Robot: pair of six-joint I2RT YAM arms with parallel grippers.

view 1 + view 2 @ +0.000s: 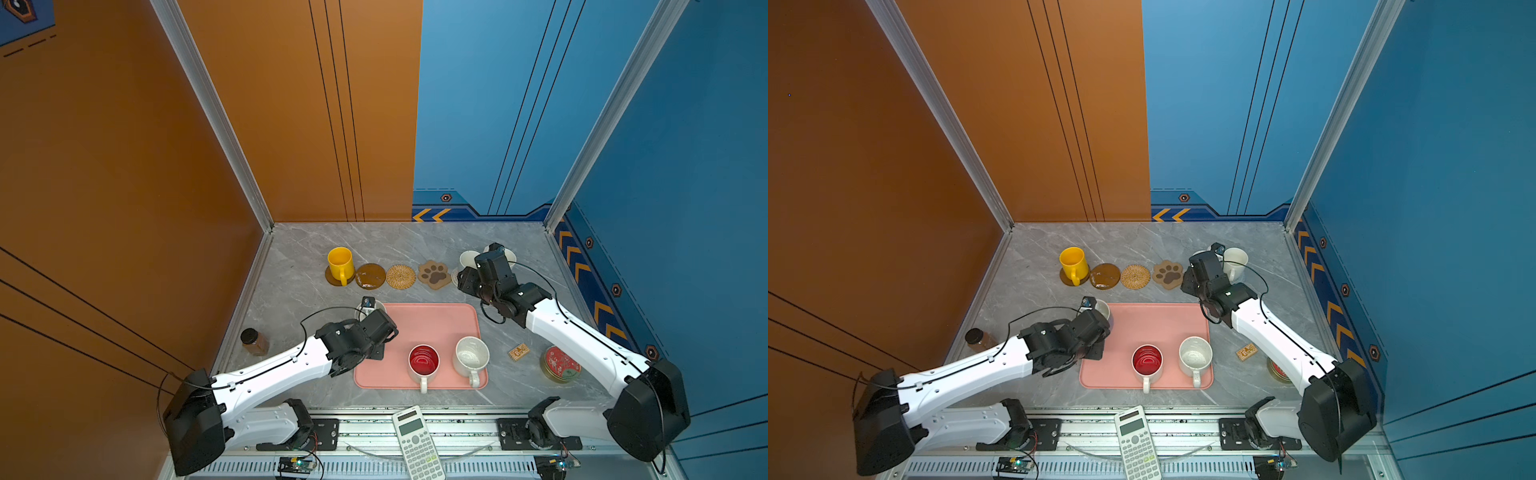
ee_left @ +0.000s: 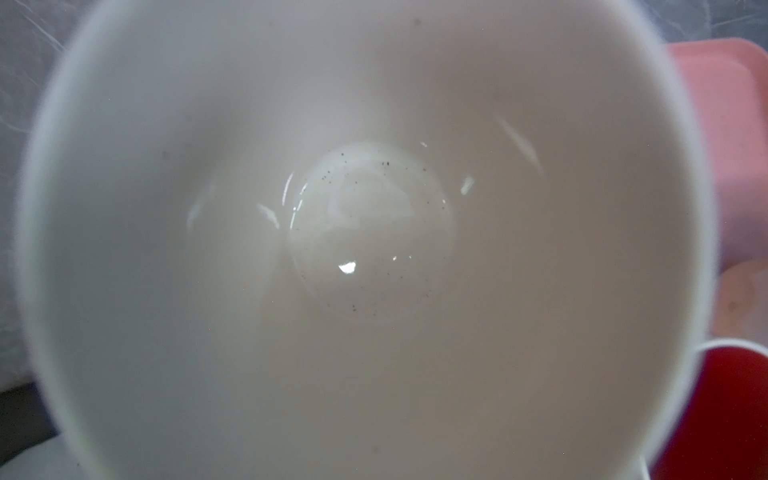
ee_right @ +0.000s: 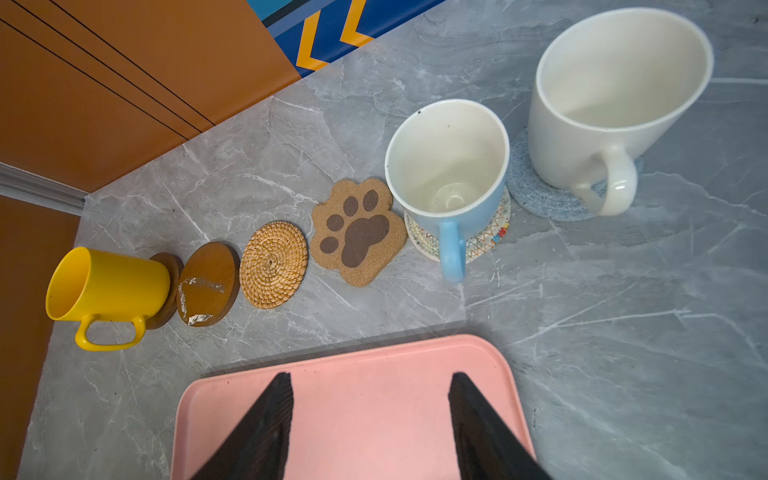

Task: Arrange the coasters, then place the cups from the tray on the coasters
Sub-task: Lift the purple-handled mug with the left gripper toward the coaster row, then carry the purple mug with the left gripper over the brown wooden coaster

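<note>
Along the back of the worktop (image 1: 291, 266) six coasters lie in a row. At its left end a yellow cup (image 1: 340, 261) stands upright on a dark brown disc (image 1: 331, 281). Next come a second dark disc (image 1: 370, 276), a tan woven disc (image 1: 401, 276) and a paw-shaped mat (image 1: 434, 274), all three bare. Past the paw, the right wrist view shows a light-blue cup (image 3: 449, 166) on a white patterned mat (image 3: 486, 237) and a plain white cup (image 3: 615, 91) on a pale-blue mat (image 3: 536, 191).

Nearer the front lies the pink tray (image 1: 432, 328). Two cups stand on its near half, handles toward the front: a red-lined cup (image 1: 423, 360) and, just beside it on the right, a speckled white cup (image 1: 471, 355).

The left gripper (image 1: 368, 305) is at the tray's far left corner, closed on a white-lined cup (image 2: 374, 228) whose inside fills the left wrist view; its fingers are hidden there. The right gripper (image 3: 370, 376) hovers near the tray's far right corner, fingers apart and holding nothing.

Right of the tray sit a small box (image 1: 518, 351) and a red-lidded tin (image 1: 561, 365). A jar (image 1: 254, 341) stands by the left wall, and a calculator (image 1: 415, 440) lies on the front rail.
</note>
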